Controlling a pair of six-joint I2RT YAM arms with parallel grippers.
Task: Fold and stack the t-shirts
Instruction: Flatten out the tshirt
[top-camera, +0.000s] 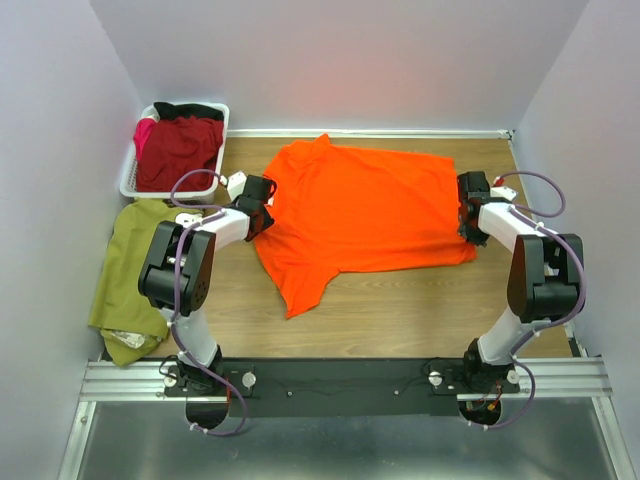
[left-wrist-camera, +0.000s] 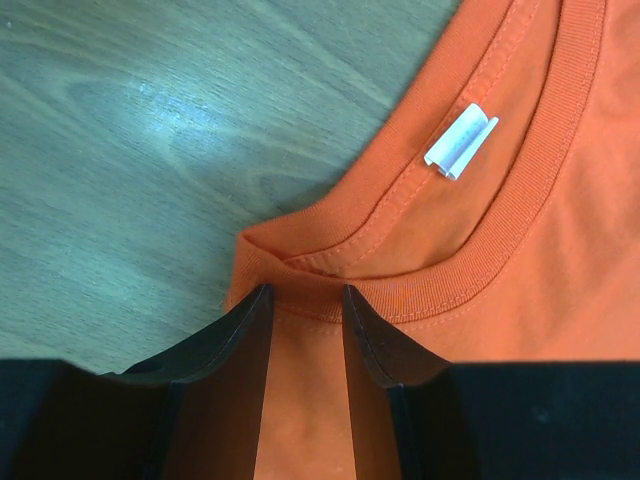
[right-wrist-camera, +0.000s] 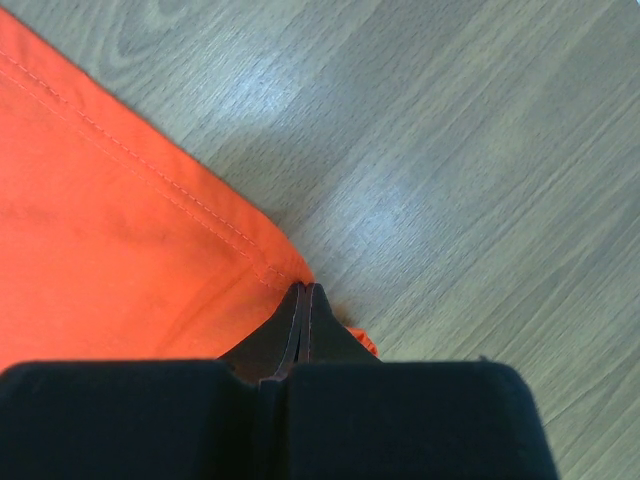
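The bright orange t-shirt lies spread flat across the middle of the wooden table. One sleeve points toward the near edge. My left gripper stands at the shirt's left edge, over the collar. In the left wrist view its jaws are apart, the tips resting on the ribbed collar with orange cloth showing between them. A white label sits inside the neck. My right gripper is at the shirt's right edge. There it is shut on the hem corner of the orange cloth.
A white slatted basket at the back left holds a dark red t-shirt and other clothes. An olive green t-shirt lies loosely folded along the left wall. Walls close in the table on three sides.
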